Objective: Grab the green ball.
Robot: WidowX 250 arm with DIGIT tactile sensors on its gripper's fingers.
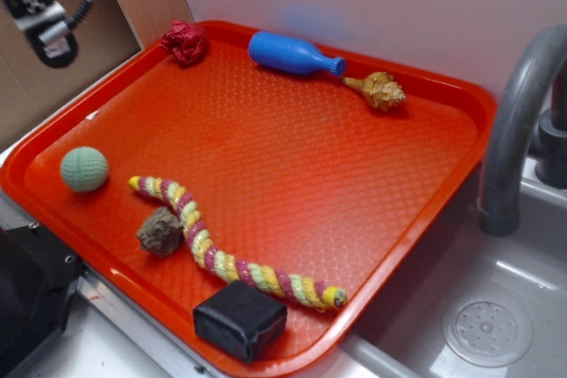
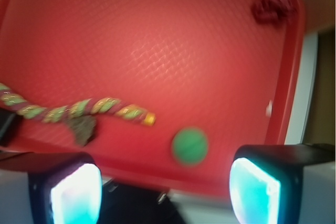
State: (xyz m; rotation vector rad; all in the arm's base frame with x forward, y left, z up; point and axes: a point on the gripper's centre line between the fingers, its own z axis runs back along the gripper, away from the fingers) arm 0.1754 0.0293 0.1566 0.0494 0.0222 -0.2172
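Observation:
The green ball [image 1: 84, 169], pale mint and ribbed, rests near the left rim of the red tray [image 1: 292, 148]. In the wrist view the green ball [image 2: 189, 146] appears blurred, just beyond and between my two fingers, nearer the right one, close to the tray's [image 2: 157, 40] near rim. My gripper [image 2: 165, 192] is open, its pads [image 2: 76, 195] wide apart with nothing between them. It hangs well above the tray. In the exterior view only part of my arm's end [image 1: 40, 11] shows, at the top left corner.
A striped rope toy [image 1: 221, 258] and a grey-brown rock [image 1: 159, 231] lie right of the ball. A black block [image 1: 240, 320] sits at the tray's front edge. A red wad [image 1: 185, 42], a blue pin [image 1: 292, 54] and a tan shell [image 1: 381, 91] line the back. A faucet [image 1: 518, 130] and sink stand at the right.

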